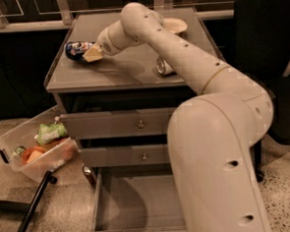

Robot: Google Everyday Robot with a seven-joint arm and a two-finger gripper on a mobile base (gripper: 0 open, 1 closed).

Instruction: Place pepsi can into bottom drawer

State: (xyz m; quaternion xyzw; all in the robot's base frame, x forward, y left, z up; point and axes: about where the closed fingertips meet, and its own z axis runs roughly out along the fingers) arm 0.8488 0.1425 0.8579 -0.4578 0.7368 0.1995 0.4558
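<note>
The pepsi can [76,49], dark blue with red and white markings, lies on its side at the left part of the grey cabinet top [127,70]. My gripper [92,53] is at the can's right end, closing on it. The arm reaches in from the lower right and crosses the cabinet. The bottom drawer [133,207] is pulled open below, and its flat grey floor is bare. My arm hides the drawer's right part.
A silver can [162,66] lies on the top beside my arm. A pale plate [175,24] sits at the back right. A clear bin [36,147] with snacks stands on the floor to the left. A black chair [272,56] is on the right. A dark pole [28,216] slants at the lower left.
</note>
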